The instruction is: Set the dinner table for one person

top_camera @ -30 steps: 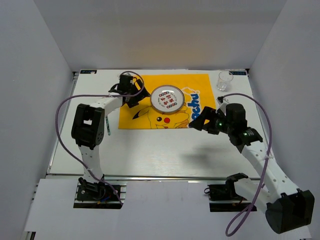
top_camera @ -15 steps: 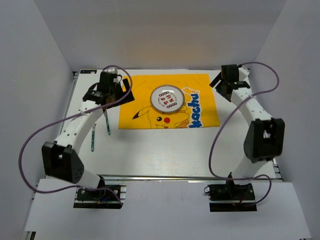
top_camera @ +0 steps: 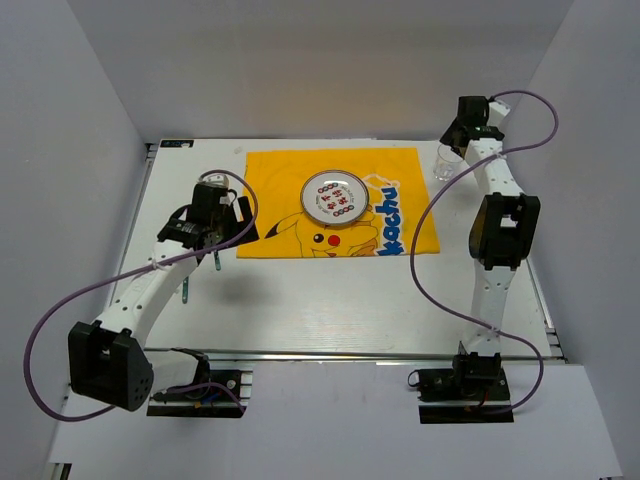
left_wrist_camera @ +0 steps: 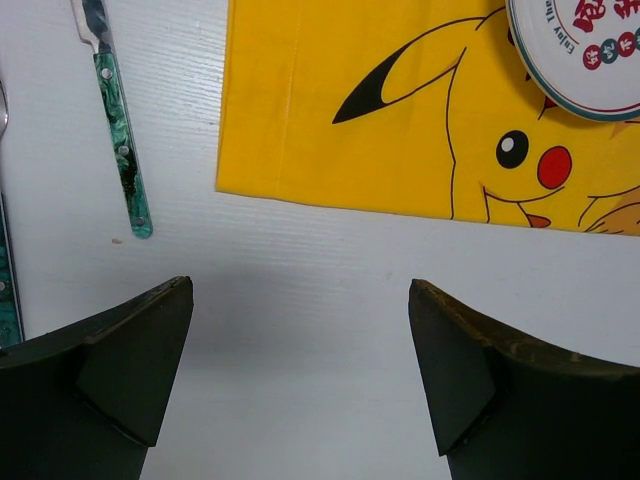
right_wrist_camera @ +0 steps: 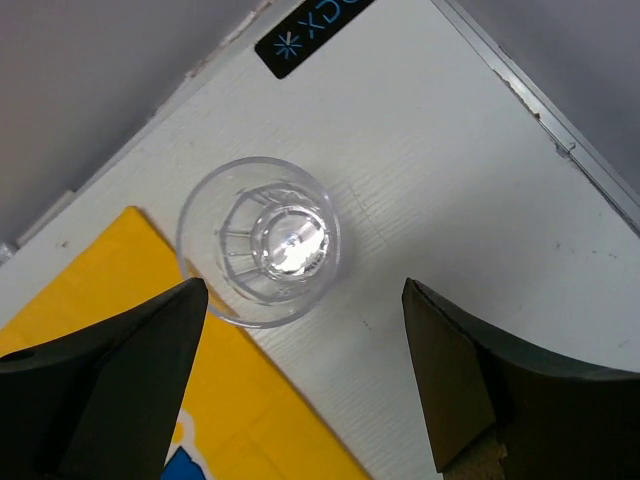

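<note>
Desk: the white desk [top_camera: 330, 300] is filling most of the overhead view, with its metal rail running along the near edge by the two arm bases.
Placemat: a yellow Pikachu-print placemat [top_camera: 290, 190] is lying flat at the middle of the far edge.
Plate: a round white plate [top_camera: 335, 198] with a printed centre is sitting on the placemat, at about the placemat's middle.
Glass: a clear ribbed glass [right_wrist_camera: 260, 240] is standing upright near the desk's far right corner, just beside the placemat's corner.
Cutlery: two green-handled pieces are lying on bare desk to the left of the placemat, one [left_wrist_camera: 120, 150] nearer to it and the other [left_wrist_camera: 8, 290] toward the left edge.
Left gripper: the left gripper [left_wrist_camera: 300, 288] is hovering wide apart and holding nothing, over bare desk just off the placemat's near left corner.
Right gripper: the right gripper [right_wrist_camera: 305, 285] is hanging above the glass, spread wide with nothing held and with both fingers clear of the rim.
Overhead only: this view is showing the whole layout and both arms.
Wrist views only: these are showing the gaps between the fingers, the marbled handle, the empty inside of the glass, and a black label [right_wrist_camera: 312, 30] at the far edge.
</note>
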Robot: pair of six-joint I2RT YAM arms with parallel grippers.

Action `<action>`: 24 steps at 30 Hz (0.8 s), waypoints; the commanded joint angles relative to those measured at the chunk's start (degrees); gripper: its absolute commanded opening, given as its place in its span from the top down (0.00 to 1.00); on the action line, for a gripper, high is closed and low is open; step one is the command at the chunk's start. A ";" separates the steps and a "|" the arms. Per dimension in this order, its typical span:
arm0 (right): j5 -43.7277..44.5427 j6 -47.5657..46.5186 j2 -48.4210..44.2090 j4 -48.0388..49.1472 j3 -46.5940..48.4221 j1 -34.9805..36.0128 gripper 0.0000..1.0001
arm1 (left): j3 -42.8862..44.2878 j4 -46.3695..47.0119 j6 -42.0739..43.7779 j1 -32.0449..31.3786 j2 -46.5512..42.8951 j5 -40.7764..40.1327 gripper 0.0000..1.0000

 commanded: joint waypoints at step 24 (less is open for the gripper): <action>-11.07 -3.76 1.79 8.71 -4.75 -5.48 1.00 | 0.03 1.88 1.39 0.14 -0.01 1.49 0.02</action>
